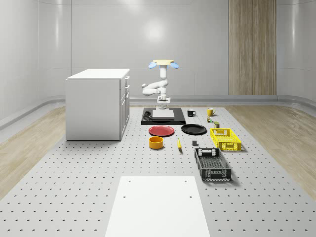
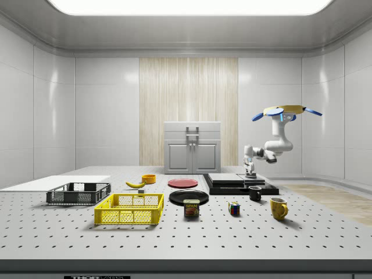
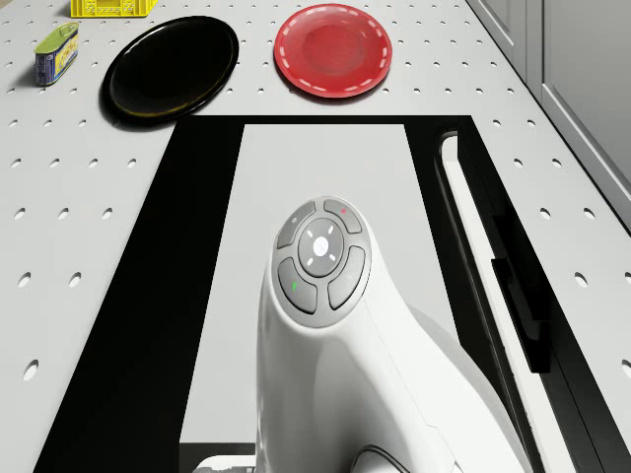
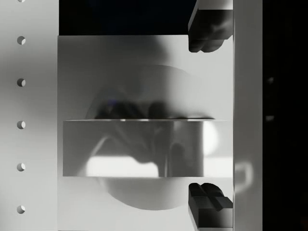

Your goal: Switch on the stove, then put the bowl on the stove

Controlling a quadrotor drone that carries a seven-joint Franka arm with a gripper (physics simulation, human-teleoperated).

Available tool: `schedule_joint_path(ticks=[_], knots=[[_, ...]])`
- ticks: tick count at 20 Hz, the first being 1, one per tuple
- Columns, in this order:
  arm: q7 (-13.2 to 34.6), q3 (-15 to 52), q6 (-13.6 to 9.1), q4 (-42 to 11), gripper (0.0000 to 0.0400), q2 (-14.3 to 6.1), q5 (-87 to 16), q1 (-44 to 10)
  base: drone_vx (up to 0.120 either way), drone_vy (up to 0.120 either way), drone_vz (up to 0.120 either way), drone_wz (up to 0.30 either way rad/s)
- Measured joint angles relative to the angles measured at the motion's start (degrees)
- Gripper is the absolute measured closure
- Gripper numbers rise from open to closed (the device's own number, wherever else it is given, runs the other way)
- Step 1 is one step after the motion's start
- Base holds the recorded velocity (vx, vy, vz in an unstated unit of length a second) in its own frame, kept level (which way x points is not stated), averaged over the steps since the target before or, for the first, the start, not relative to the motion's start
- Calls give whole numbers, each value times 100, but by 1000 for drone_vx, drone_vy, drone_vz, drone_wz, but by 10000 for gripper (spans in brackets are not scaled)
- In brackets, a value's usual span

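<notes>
The stove (image 1: 148, 121) is a black slab with a grey top plate (image 3: 325, 177) at the far end of the table. The drone (image 1: 163, 63) hovers over it, with the arm folded down beneath. My gripper (image 1: 163, 104) points straight down, just above the plate, over the plate's right part in the side view (image 2: 250, 172). In the wrist view the gripper (image 4: 209, 118) is open, its two dark fingertips (image 4: 209, 29) wide apart with nothing between them. The orange bowl (image 1: 156, 142) sits on the table in front of the stove, beyond the red plate, also seen as the bowl (image 2: 149, 178).
A white cabinet (image 1: 97, 103) stands left of the stove. A red plate (image 1: 161, 131) and a black plate (image 1: 193, 129) lie between stove and bowl. A banana (image 1: 178, 144), yellow crate (image 1: 225, 138), black crate (image 1: 212, 164) and two mugs (image 1: 191, 113) are to the right.
</notes>
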Motion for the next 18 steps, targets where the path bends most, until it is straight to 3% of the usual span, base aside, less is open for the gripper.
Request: schedule_joint_path(ticks=[8,18], knots=[[-10,-99,212,41,0,-178,-54,-10,0,0,0,0],[177,-104,307,53,0,-267,-36,-257,0,0,0,0]])
